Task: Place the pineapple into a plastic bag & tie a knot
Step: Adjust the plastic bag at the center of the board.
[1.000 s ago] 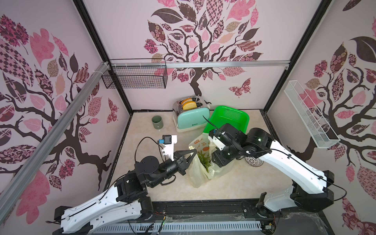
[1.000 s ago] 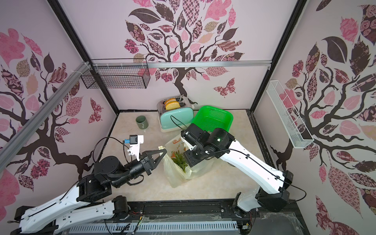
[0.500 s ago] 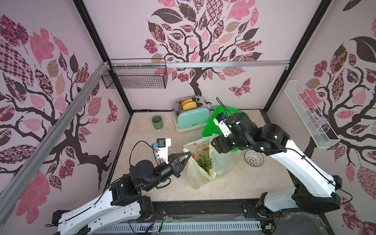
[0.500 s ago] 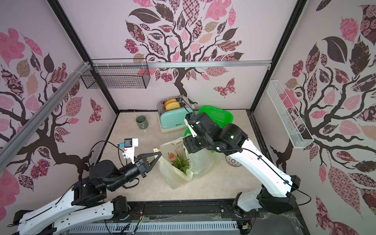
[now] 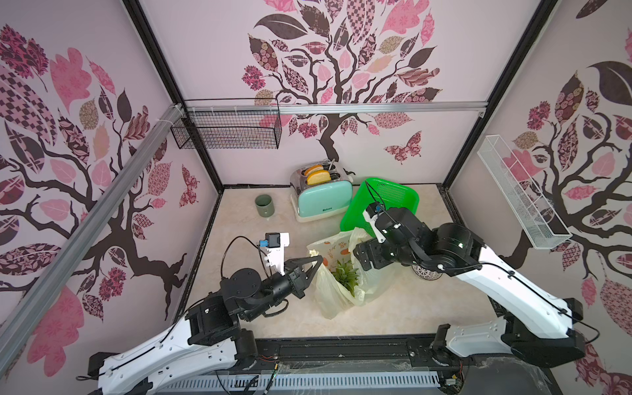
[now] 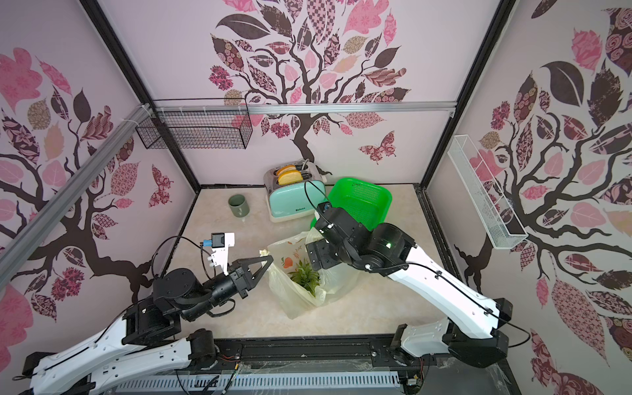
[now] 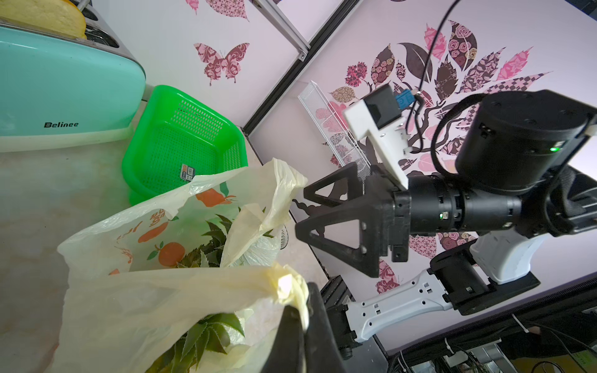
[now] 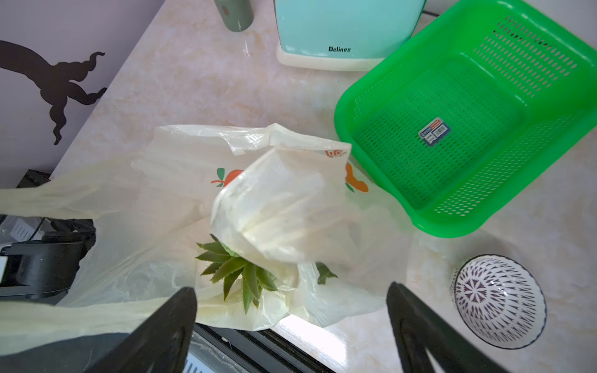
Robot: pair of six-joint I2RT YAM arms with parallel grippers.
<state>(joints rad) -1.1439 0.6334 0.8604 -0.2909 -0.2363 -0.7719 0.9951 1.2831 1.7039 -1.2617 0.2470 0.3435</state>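
The plastic bag sits upright on the marbled beige tabletop between my 2 grippers. It is just beside the green perforated basket and in front of the glossy mint toaster. The bag is thin, crinkled, translucent pale-yellow film printed with orange fruits, and its mouth gapes open.

Inside it the pineapple stands with its spiky, saw-edged green crown up, showing through the opening in both top views. The film veils its body.

My left gripper is pinched tight on 1 handle. The plastic is bunched into a wrinkled wad at the fingertips and drawn taut from the bag's side.

My right gripper stands wide, its 2 black triangular fingers spread above the bag and holding nothing. The other handle rises as a loose, puffed loop just beside them. The 2 handles stand apart, untied.

A rounded white bowl with a dark ray pattern rests on the tabletop near the basket.
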